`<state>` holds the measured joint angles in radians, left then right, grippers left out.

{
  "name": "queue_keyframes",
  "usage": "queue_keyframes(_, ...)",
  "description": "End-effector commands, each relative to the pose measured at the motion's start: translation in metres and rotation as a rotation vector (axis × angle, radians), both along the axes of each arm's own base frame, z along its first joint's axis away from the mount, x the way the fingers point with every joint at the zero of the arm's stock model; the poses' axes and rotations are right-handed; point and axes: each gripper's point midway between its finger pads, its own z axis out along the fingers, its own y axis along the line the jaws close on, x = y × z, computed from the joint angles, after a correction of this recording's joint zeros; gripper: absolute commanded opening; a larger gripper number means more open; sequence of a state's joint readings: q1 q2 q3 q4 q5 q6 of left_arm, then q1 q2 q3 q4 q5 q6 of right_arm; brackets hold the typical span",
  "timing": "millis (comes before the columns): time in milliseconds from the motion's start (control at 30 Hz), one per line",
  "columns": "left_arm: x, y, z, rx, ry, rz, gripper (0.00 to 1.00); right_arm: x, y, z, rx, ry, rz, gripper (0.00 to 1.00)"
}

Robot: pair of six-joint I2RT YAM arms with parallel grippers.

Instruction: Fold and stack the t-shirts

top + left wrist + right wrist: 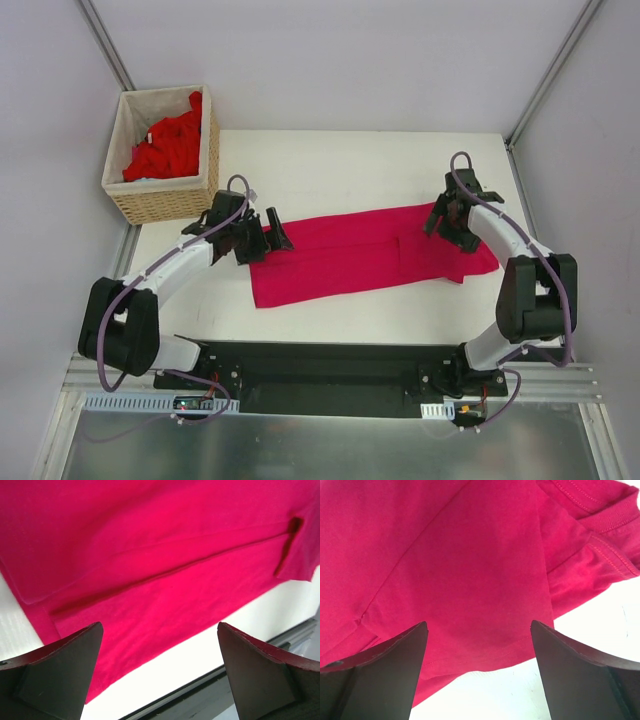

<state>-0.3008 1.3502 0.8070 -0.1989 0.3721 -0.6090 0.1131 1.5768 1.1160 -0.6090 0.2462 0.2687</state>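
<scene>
A magenta t-shirt (360, 255) lies flat on the white table (350, 160), folded lengthwise into a long strip. My left gripper (262, 238) hovers open over its left end, with nothing between the fingers. The left wrist view shows the shirt (165, 570) with a fold line across it, its near edge just past the open gripper (160, 630). My right gripper (450, 222) stands open above the strip's right end. In the right wrist view a hemmed flap of the shirt (470, 570) lies under the open gripper (479, 625), and the sleeve (590, 560) is at the right.
A wicker basket (205, 185) stands off the table's back left corner and holds brighter red t-shirts (170, 145). The black base rail (330, 365) runs along the near edge. Grey walls enclose the table on three sides.
</scene>
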Motion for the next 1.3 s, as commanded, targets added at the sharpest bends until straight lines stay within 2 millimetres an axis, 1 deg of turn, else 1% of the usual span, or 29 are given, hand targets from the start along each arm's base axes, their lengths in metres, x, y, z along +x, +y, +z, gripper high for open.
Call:
queue_keyframes(0,0.013,0.006,-0.001,0.065,-0.027,0.023,0.99,0.019,0.004,0.017,0.037,-0.07,0.008,0.88)
queue_keyframes(33,0.015,0.006,-0.004,0.071,-0.018,0.026,0.99,0.019,0.005,0.019,0.04,-0.074,0.009,0.88)
queue_keyframes(100,0.019,0.005,-0.001,0.071,-0.019,0.039,0.99,0.02,0.006,0.021,0.046,-0.08,0.018,0.88)
queue_keyframes(333,0.024,0.025,-0.012,0.163,-0.005,0.132,0.98,0.018,0.005,0.029,0.047,-0.101,0.037,0.88)
queue_keyframes(367,0.023,0.03,-0.016,0.19,0.008,0.152,0.98,0.018,0.004,0.03,0.046,-0.104,0.034,0.87)
queue_keyframes(467,0.027,0.031,-0.018,0.197,0.027,0.177,0.97,0.018,-0.003,0.028,0.047,-0.1,0.015,0.87)
queue_keyframes(533,0.032,0.03,-0.019,0.197,0.033,0.195,0.97,0.017,-0.006,0.025,0.057,-0.094,0.002,0.87)
queue_keyframes(600,0.042,0.03,-0.014,0.208,0.014,0.207,0.97,0.016,-0.011,0.024,0.061,-0.105,-0.02,0.87)
queue_keyframes(633,0.045,0.03,-0.018,0.216,0.024,0.201,0.97,0.016,-0.013,0.024,0.061,-0.106,-0.032,0.87)
queue_keyframes(667,0.052,0.027,-0.013,0.21,0.011,0.198,0.97,0.016,-0.017,0.023,0.065,-0.109,-0.049,0.87)
queue_keyframes(700,0.055,0.025,-0.013,0.21,0.01,0.19,0.96,0.015,-0.02,0.022,0.063,-0.106,-0.063,0.87)
queue_keyframes(733,0.058,0.025,-0.018,0.217,0.023,0.188,0.97,0.014,-0.021,0.021,0.066,-0.105,-0.069,0.87)
queue_keyframes(767,0.065,0.022,-0.014,0.21,0.011,0.186,0.96,0.014,-0.024,0.02,0.072,-0.103,-0.085,0.87)
queue_keyframes(800,0.067,0.021,-0.02,0.22,0.024,0.182,0.97,0.015,-0.023,0.019,0.074,-0.099,-0.083,0.87)
queue_keyframes(867,0.075,0.018,-0.02,0.223,0.02,0.174,0.97,0.016,-0.023,0.015,0.077,-0.085,-0.084,0.87)
queue_keyframes(900,0.076,0.017,-0.028,0.233,0.038,0.17,0.96,0.016,-0.025,0.01,0.082,-0.072,-0.093,0.87)
queue_keyframes(967,0.078,0.015,-0.033,0.235,0.051,0.169,0.96,0.018,-0.028,0.008,0.091,-0.065,-0.107,0.87)
queue_keyframes(1000,0.077,0.014,-0.039,0.238,0.065,0.168,0.96,0.018,-0.028,0.002,0.096,-0.047,-0.113,0.87)
queue_keyframes(1100,0.074,0.013,-0.047,0.241,0.081,0.165,0.96,0.023,-0.027,0.0,0.117,-0.04,-0.118,0.86)
queue_keyframes(1167,0.071,0.013,-0.051,0.242,0.087,0.165,0.96,0.026,-0.025,-0.001,0.13,-0.042,-0.123,0.86)
queue_keyframes(1267,0.07,0.013,-0.049,0.235,0.082,0.165,0.96,0.035,-0.017,0.002,0.175,-0.072,-0.113,0.86)
